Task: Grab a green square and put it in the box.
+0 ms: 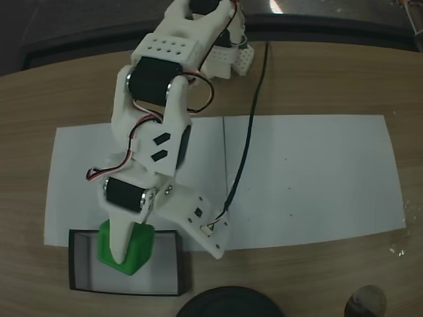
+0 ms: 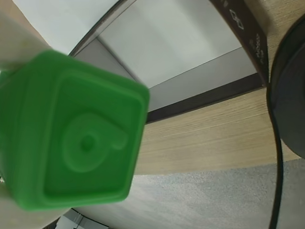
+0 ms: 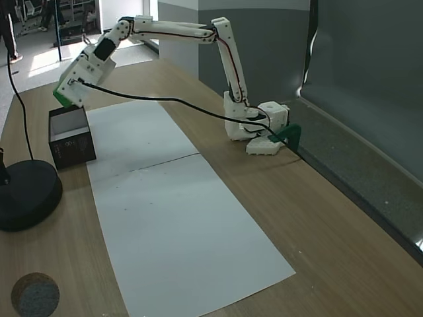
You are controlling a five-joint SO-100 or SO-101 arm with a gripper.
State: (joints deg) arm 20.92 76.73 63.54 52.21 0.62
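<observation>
The green square (image 1: 135, 254) hangs over the box (image 1: 165, 267), with my gripper (image 1: 125, 254) shut on it. In the wrist view the green square (image 2: 76, 138) sits close to the lens at the left, its raised figure facing the camera. Behind it lie the box's pale floor (image 2: 181, 47) and a dark wall. From the side fixed view the gripper (image 3: 66, 96) holds the green square (image 3: 59, 99) just above the open top of the box (image 3: 73, 148).
A white paper sheet (image 1: 297, 178) covers the middle of the wooden table. A round black disc (image 3: 26, 195) sits close beside the box. A black cable (image 1: 248, 145) runs along the arm. The arm base (image 3: 254, 129) stands at the table's far edge.
</observation>
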